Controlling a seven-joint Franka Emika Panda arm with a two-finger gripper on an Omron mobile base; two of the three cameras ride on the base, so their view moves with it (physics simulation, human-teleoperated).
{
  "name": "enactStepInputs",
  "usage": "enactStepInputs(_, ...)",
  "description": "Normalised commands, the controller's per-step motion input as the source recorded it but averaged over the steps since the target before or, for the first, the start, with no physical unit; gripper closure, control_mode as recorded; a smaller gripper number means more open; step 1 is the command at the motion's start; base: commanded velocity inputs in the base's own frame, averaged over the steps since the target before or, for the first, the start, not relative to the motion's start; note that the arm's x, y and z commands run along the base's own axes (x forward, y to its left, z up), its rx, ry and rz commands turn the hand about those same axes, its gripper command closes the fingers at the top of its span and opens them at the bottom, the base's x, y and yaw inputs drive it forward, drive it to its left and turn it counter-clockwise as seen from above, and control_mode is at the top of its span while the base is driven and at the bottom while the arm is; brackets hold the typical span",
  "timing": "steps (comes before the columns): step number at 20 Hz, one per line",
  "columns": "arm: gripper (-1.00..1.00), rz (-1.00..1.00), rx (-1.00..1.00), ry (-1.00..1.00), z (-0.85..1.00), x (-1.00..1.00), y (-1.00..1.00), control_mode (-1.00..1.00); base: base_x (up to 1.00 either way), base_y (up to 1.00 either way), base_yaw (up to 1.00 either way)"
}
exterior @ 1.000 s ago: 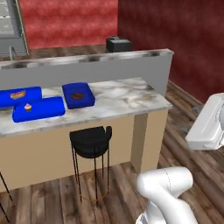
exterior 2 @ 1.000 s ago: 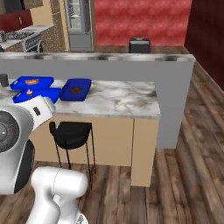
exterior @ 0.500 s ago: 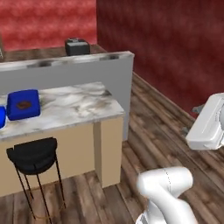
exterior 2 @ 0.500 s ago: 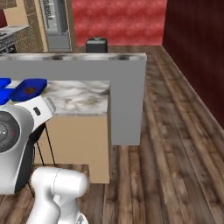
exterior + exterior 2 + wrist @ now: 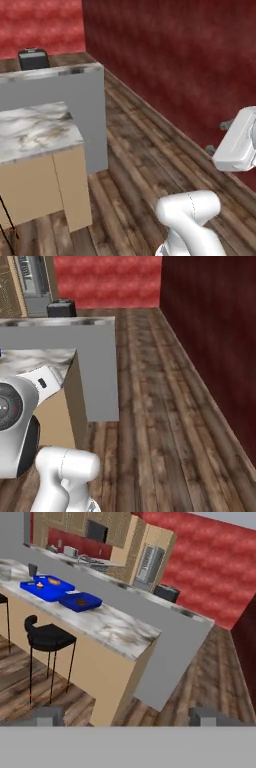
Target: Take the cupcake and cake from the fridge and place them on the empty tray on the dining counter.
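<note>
Item: long white-grey marble dining counter [image 5: 117,628] with brown veins, on tan cabinet fronts, backed by a grey raised wall [image 5: 75,100]; its near end shows in the left base view [image 5: 35,131].
Item: three flat bright blue trays at the far left of the counter. Two lie together [image 5: 42,589], each carrying a small item too small to tell; the third [image 5: 80,602], nearer the counter's end, carries a dark item.
Item: tall grey fridge [image 5: 148,564], far against the wood cabinets, door closed.
Item: black round stool [image 5: 47,639] just beside the counter front.
Item: small black appliance [image 5: 61,308] on the floor beyond the grey wall.
Item: two-finger gripper [image 5: 125,716], tips wide apart, nothing between them, well apart from the counter.
</note>
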Motion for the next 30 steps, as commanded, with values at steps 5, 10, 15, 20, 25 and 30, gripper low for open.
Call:
enactStepInputs(5,-1.00,0.00,0.00,0.00,0.00,0.00,0.00,1.00,0.00,-1.00,-0.22)
enactStepInputs(10,-1.00,0.00,0.00,0.00,0.00,0.00,0.00,1.00,0.12,-0.99,-0.20)
enactStepInputs(15,-1.00,0.00,0.00,0.00,0.00,0.00,0.00,1.00,0.64,-0.50,-0.05)
enactStepInputs(20,-1.00,0.00,0.00,0.00,0.00,0.00,0.00,1.00,1.00,-0.02,0.00)
enactStepInputs(25,-1.00,0.00,0.00,0.00,0.00,0.00,0.00,1.00,1.00,0.04,0.03)
enactStepInputs(30,-1.00,0.00,0.00,0.00,0.00,0.00,0.00,1.00,1.00,-0.01,0.03)
